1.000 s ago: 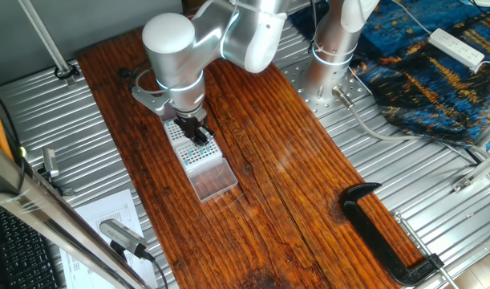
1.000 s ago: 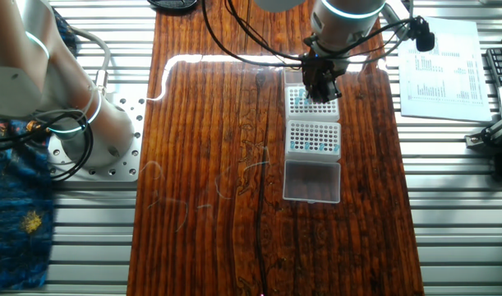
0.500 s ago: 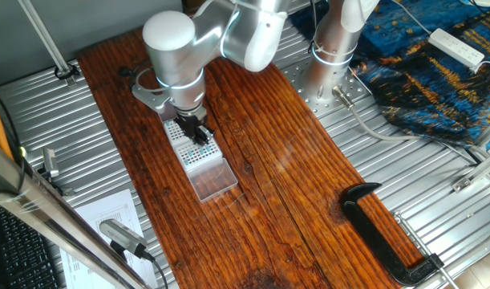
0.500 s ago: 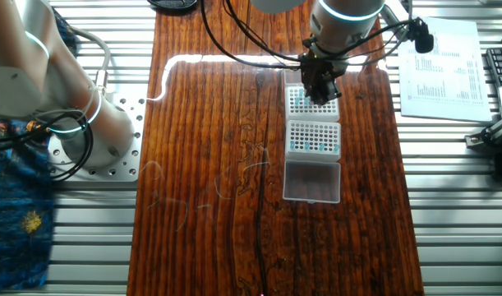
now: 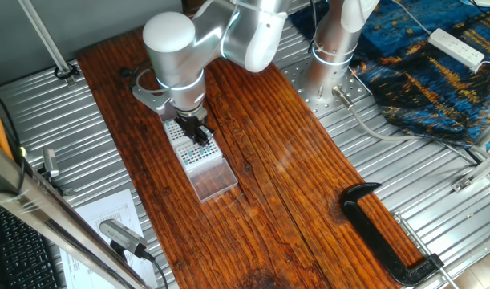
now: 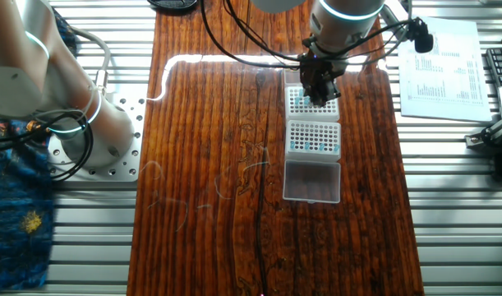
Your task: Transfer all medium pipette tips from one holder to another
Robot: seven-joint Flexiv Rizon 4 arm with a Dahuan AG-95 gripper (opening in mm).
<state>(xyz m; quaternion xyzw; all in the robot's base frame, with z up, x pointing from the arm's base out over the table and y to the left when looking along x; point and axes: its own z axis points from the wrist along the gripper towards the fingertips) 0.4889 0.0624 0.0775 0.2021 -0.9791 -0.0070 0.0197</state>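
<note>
Two white perforated tip racks lie end to end on the wooden board. The far rack [image 6: 310,104] holds teal-blue medium pipette tips [image 6: 295,102] at its left side. The near rack [image 6: 315,137] shows a few teal tips [image 6: 293,146] along its front edge. In one fixed view the racks [image 5: 193,145] sit under the arm. My gripper [image 6: 318,95] points down over the far rack, its dark fingers close together just above or at the holes; it also shows in one fixed view [image 5: 199,134]. Whether a tip is between the fingers is too small to tell.
A clear plastic lid [image 6: 311,181] lies just past the near rack. A black clamp [image 5: 389,233] lies at the board's near end. The robot base [image 5: 333,48] and a blue patterned cloth [image 5: 437,72] stand beside the board. Printed paper [image 6: 444,62] lies to the right.
The gripper stayed still over the far rack. The racks and lid have not moved.
</note>
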